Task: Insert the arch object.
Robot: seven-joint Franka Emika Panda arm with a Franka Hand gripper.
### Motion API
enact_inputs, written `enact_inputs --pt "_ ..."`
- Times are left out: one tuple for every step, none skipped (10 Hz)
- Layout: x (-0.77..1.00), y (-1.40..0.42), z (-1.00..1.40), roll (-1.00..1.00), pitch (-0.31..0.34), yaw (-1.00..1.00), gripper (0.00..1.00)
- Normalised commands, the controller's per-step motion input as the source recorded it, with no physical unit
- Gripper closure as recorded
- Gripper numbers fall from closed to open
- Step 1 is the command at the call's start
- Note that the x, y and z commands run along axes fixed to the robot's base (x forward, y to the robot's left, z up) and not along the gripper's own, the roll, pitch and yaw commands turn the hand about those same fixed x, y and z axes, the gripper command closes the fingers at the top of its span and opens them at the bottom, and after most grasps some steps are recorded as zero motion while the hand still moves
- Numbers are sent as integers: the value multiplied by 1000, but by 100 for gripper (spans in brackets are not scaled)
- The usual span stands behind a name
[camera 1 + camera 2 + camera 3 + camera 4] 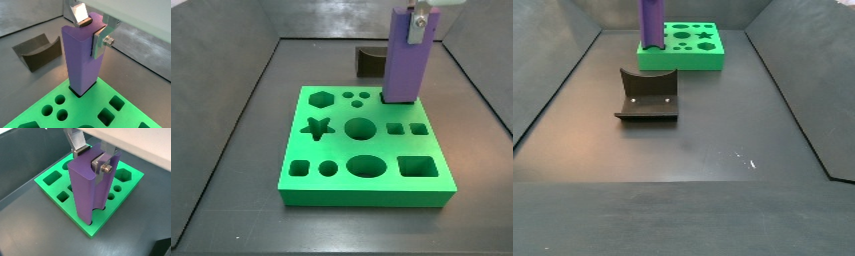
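- Purple and plain-faced, the arch object (81,60) stands upright in a wrist view, a tall slim prism. The gripper (91,31) is clenched on its top end, silver fingers (101,40) pressing opposite faces. Its foot sits at a hole in the corner of the green board (47,112). A squat grey block (37,51) lies apart on the floor.
- In a wrist view (90,188), a small arched notch shows at its lower end, which reaches the board's (63,210) edge hole.
- In a side view (409,70), it rises from the board's (372,195) far right corner; whether it is fully seated I cannot tell.
- In a side view (651,22), only its lower part shows.
- It looks rigid, light and smooth, so I judge a firm grip high on the flat faces suits it; tilt could jam it.
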Motion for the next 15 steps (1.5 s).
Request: enact_inputs --pt "0 9 -214 -134 -37 -191 100" --pt "-171 66 -231 -93 -26 -186 100" --pt "-314 80 -240 -116 -47 -157 100" --pt "-369 91 -197 -164 -67 -63 100" --pt "-223 77 -189 -186 -64 0 100" --pt "26 0 -329 -81 -10 0 100" --pt "183 0 -386 -23 0 0 100" --pt "454 0 -214 0 171 0 100" --pt "486 -3 -246 33 181 0 100" --pt "454 0 -229 53 173 0 100" --pt "383 0 -249 47 143 0 100" --pt "283 0 -343 114 124 0 100" --pt "286 0 -377 159 154 0 100" --pt "274 0 -360 154 146 0 100" --pt "186 0 -134 61 121 -77 100"
